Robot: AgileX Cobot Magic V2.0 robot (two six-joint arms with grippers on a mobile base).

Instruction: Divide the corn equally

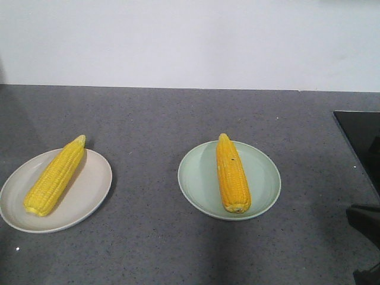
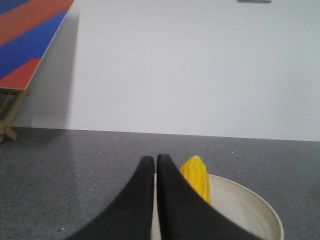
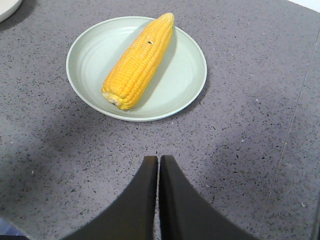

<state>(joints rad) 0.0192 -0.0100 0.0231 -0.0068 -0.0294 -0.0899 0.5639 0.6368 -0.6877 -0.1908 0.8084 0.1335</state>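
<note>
One corn cob (image 1: 54, 176) lies slanted on a cream plate (image 1: 89, 196) at the left of the grey counter. Another corn cob (image 1: 232, 173) lies on a pale green plate (image 1: 264, 178) in the middle. My left gripper (image 2: 155, 159) is shut with nothing in it, just in front of the cream plate (image 2: 250, 205), and a cob's tip (image 2: 196, 175) shows past its right finger. My right gripper (image 3: 159, 158) is shut and empty over bare counter, short of the green plate (image 3: 187, 75) with its cob (image 3: 139, 62). A dark part of the right arm (image 1: 365, 222) shows at the lower right.
A black panel (image 1: 362, 136) lies flush at the counter's right edge. A white wall (image 1: 190, 41) backs the counter. In the left wrist view a red and blue board (image 2: 27, 35) on a wooden stand leans at the far left.
</note>
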